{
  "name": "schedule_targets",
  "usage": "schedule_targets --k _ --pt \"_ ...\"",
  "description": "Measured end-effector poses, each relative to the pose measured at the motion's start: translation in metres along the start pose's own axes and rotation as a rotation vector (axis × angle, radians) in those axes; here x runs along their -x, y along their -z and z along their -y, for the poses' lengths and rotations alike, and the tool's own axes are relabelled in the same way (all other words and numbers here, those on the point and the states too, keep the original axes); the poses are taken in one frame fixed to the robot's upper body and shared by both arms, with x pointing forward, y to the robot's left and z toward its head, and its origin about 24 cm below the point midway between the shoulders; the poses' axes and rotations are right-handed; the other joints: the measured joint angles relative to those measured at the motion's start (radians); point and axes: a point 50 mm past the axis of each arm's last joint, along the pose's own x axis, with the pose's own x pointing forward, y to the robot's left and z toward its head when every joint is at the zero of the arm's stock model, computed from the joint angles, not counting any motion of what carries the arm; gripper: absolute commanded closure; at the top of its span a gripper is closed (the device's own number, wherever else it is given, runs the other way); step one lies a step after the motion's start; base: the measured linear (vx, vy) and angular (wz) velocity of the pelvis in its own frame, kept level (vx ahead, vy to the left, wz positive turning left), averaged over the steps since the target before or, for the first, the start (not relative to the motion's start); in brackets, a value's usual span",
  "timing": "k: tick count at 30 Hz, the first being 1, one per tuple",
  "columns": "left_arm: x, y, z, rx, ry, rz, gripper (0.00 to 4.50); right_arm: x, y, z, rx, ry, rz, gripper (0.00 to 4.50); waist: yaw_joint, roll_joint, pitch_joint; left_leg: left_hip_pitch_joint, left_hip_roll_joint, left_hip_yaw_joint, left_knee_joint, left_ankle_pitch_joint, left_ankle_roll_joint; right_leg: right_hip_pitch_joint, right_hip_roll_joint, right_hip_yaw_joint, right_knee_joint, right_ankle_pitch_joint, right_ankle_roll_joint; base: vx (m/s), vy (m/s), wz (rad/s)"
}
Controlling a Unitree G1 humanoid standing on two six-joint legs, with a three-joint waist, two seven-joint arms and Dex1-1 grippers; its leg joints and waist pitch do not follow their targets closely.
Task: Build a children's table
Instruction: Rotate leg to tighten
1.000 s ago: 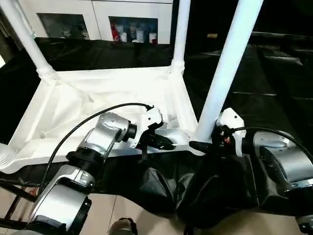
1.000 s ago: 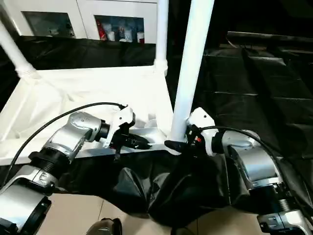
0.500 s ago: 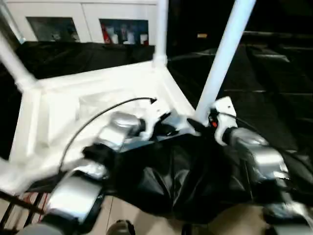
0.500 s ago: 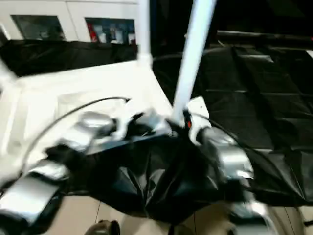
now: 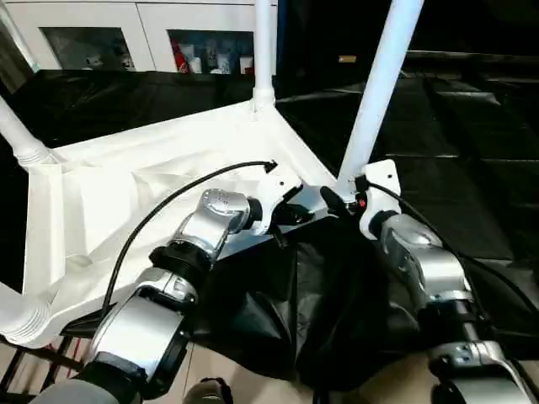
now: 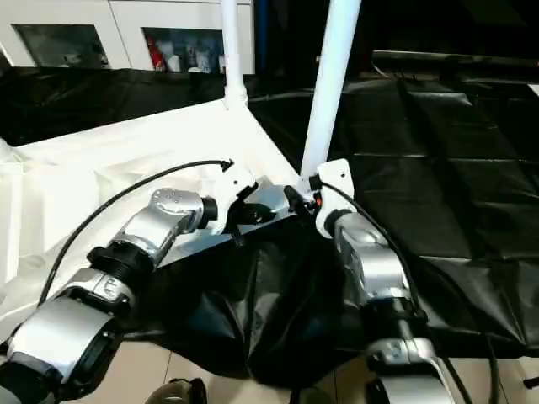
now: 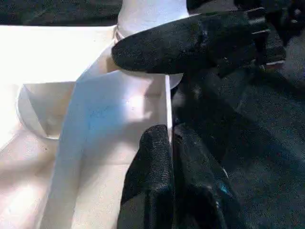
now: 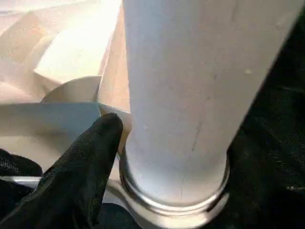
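Observation:
The white tabletop (image 5: 101, 198) lies upside down on the black cloth, ribs facing up. White legs stand in its corner sockets: one at the near right corner (image 5: 379, 93), one at the far corner (image 5: 263, 50), one at the left (image 5: 18, 135). Another leg's foot (image 5: 17, 316) shows at the lower left. My left gripper (image 5: 290, 215) is shut on the tabletop's thin rim (image 7: 167, 100) just beside the near right socket. My right gripper (image 5: 341, 202) sits at the foot of the near right leg (image 8: 181, 95), right up against it.
The black-draped work table (image 5: 472, 168) stretches away to the right, and its cloth (image 5: 320, 311) hangs in folds over the front edge. White cabinets with glass doors (image 5: 101, 42) stand behind. A black cable (image 5: 168, 210) arcs over my left forearm.
The tabletop has swung round, so its near right corner now lies farther from me. Both arms have reached out with it. My left gripper has stayed shut on the rim.

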Motion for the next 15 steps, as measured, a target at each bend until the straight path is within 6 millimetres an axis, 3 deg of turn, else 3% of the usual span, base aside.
schedule_targets --k 7,12,15 --pt "-0.004 -0.001 0.007 -0.048 0.075 0.009 4.5 0.043 0.002 0.02 0.134 -0.104 -0.013 0.95 0.025 0.005 0.002 -0.001 0.0 0.001 0.0 0.0 0.0 0.001 -0.001 0.0 0.0 -0.001 0.002 0.0 0.0 0.0" --pt "-0.002 0.002 0.006 -0.061 0.072 0.008 4.5 0.077 0.014 0.028 0.141 -0.213 -0.067 0.95 0.019 0.006 0.002 0.0 0.0 0.001 0.0 0.0 0.0 0.001 -0.001 0.0 0.0 -0.004 0.007 0.0 0.0 0.0" --pt "0.0 0.003 0.006 -0.067 0.083 0.009 4.5 0.088 0.023 0.024 0.131 -0.274 -0.093 0.95 0.019 0.007 0.002 0.0 0.0 0.0 0.0 0.0 0.0 0.001 -0.001 0.0 0.0 -0.004 0.007 -0.186 -0.055 0.0"
